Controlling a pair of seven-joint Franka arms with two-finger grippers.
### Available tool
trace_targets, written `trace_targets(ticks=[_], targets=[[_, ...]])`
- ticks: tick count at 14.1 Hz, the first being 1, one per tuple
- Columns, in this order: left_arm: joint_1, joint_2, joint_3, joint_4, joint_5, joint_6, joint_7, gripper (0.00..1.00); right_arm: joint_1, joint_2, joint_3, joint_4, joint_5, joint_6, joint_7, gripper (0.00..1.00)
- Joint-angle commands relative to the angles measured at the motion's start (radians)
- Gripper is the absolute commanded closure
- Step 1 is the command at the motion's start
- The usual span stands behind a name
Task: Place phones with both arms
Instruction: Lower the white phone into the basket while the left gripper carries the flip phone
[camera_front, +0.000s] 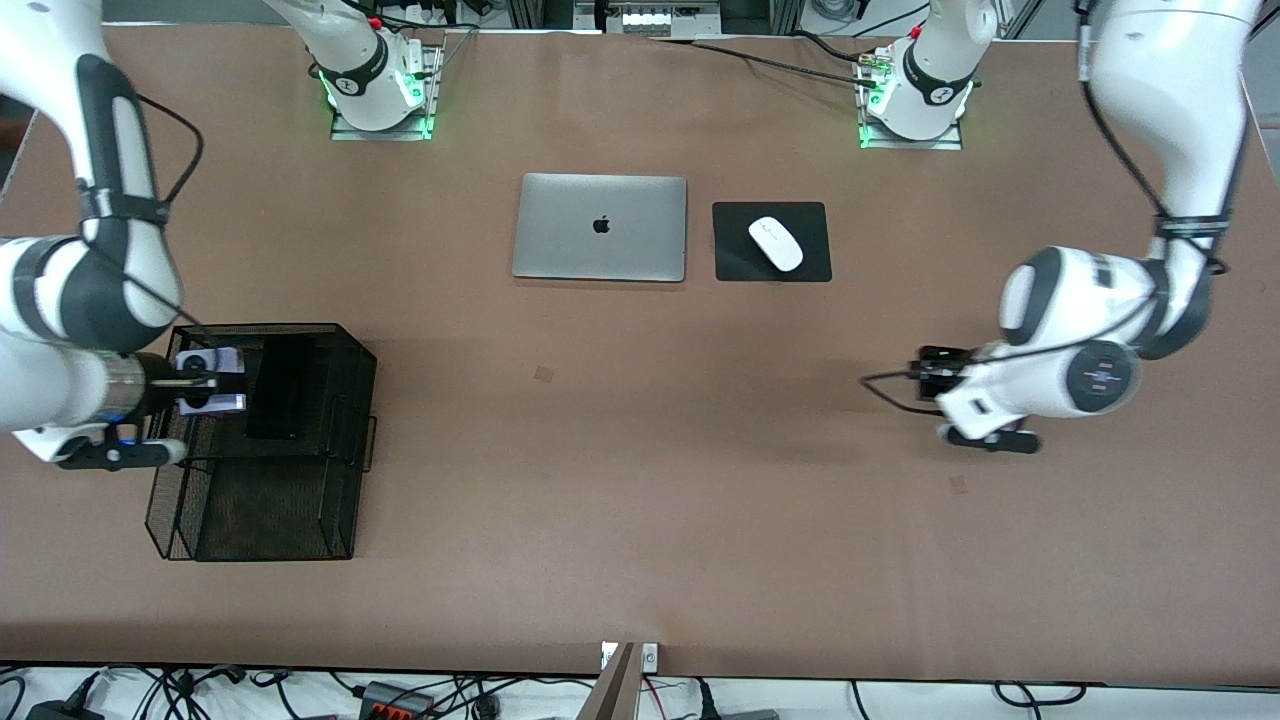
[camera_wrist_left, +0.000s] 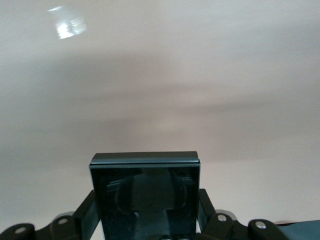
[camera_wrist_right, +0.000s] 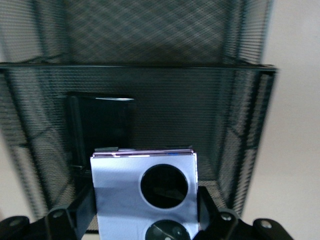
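right gripper (camera_wrist_right: 145, 220) clamps white phone (camera_wrist_right: 144, 195) over mesh tray (camera_front: 340, 350) | we lower it level beside long black phone (camera_wrist_right: 102, 127) | left gripper (camera_wrist_left: 145, 225) clamps small black phone (camera_wrist_left: 145, 195), we lift straight

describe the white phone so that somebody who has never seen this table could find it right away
Start at the black mesh basket toward the right arm's end of the table. Over the part of it nearest the arms' bases, the right gripper holds the white phone. It is small, squarish and pale with two black circles, unlike the long black phone lying in the basket beside it.
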Motion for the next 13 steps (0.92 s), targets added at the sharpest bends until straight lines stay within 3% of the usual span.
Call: trace_targets(ticks=[1, 4, 8, 9, 10, 11, 13], targets=[[-0.123, 0.121, 0.008, 0.164, -0.075, -0.026, -0.132, 0.69, -0.054, 0.026, 0.020, -0.018, -0.017, 0.051, -0.053, 0.81], [-0.241, 0.216, 0.010, 0.282, -0.247, -0.013, -0.237, 0.69, -0.077, 0.046, 0.021, -0.044, -0.016, 0.106, -0.087, 0.79], [-0.359, 0.312, 0.008, 0.316, -0.403, 0.222, -0.251, 0.69, -0.073, 0.046, 0.021, -0.056, -0.005, 0.119, -0.075, 0.78], [-0.375, 0.327, 0.008, 0.318, -0.429, 0.271, -0.251, 0.69, -0.073, 0.046, 0.021, -0.056, -0.005, 0.119, -0.073, 0.72], [-0.393, 0.333, 0.010, 0.316, -0.437, 0.311, -0.251, 0.69, -0.073, 0.048, 0.021, -0.058, -0.001, 0.119, -0.057, 0.45], [-0.407, 0.342, 0.008, 0.316, -0.439, 0.326, -0.251, 0.69, -0.074, 0.046, 0.021, -0.056, -0.001, 0.116, -0.022, 0.00], [-0.444, 0.376, 0.007, 0.339, -0.485, 0.378, -0.254, 0.69, -0.065, 0.024, 0.026, -0.047, -0.001, 0.102, -0.007, 0.00]])
